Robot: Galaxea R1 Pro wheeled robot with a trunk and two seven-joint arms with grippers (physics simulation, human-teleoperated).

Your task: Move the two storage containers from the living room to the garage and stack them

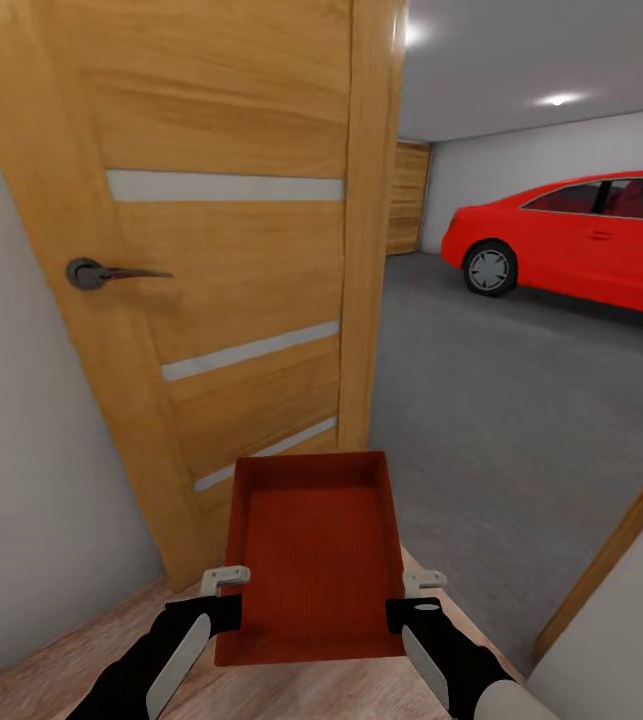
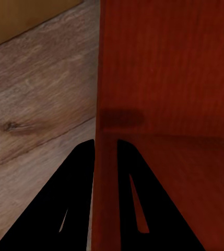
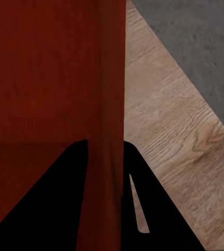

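Note:
One orange-red open-top storage container [image 1: 311, 550] hangs level in front of me, held between both arms. My left gripper [image 1: 227, 583] is shut on its left wall, and the left wrist view shows the wall [image 2: 169, 78] pinched between the black fingers [image 2: 105, 144]. On the opposite wall my right gripper [image 1: 416, 585] is shut too, and in the right wrist view its fingers [image 3: 105, 142] straddle the container's rim [image 3: 44, 68]. The container is empty. Beyond the doorway lies the garage's dark grey concrete floor [image 1: 521, 400].
An open wooden door [image 1: 231, 270] with a grey handle [image 1: 101, 272] stands close on my left. The door frame [image 1: 611, 550] rises at the right. A red car [image 1: 581, 240] is parked at the far right. Light wood planks [image 1: 61, 650] lie under me.

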